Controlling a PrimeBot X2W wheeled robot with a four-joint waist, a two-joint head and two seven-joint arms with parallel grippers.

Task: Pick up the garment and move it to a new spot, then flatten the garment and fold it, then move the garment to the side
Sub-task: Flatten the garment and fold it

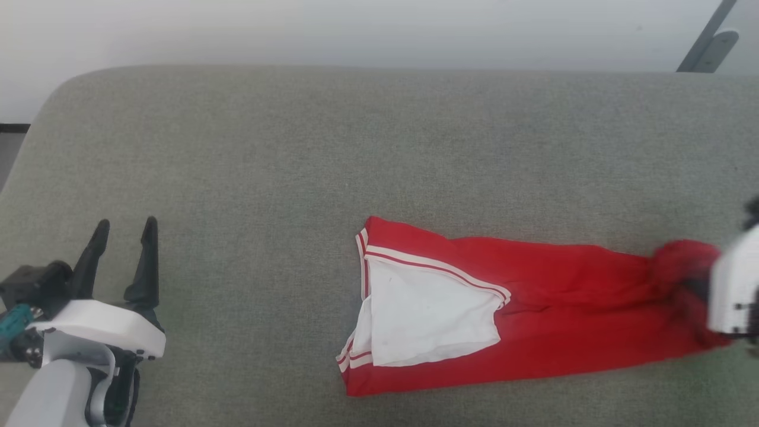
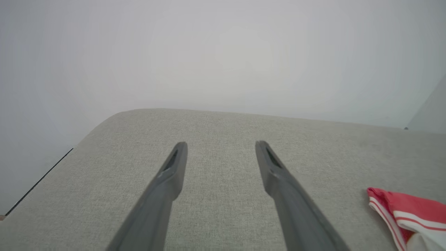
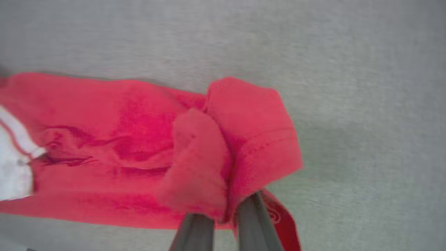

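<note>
Right of centre in the head view lies the shiny red sports jersey (image 1: 551, 314), drawn out as a long band across the grey-green woven surface (image 1: 267, 166); its left end shows a white panel edged with red-and-white striped trim, and its right end is gathered into a rumpled red bunch. At that bunch the right jaws are closed on the garment; the right wrist view shows their two dark fingers (image 3: 195, 232) pinching a doubled fold of red cloth near a hem, while most of the band rests on the surface beyond; in the head view that arm's white housing is a blur at the right edge. Well apart, at the lower left, the left jaws stand wide open and empty, fingers (image 1: 145, 261) above bare surface; the striped corner of the garment sits at the lower right edge of their wrist view.

The step in hand looks to be folding the garment, bringing its right end over toward the white end. The grip takes only a small bunch of slick cloth, so a pull could slip it free; carrying the end too far could drag the white end and pull the layers askew, spoiling any fold; with the left jaws far off, nothing steadies the white end.
</note>
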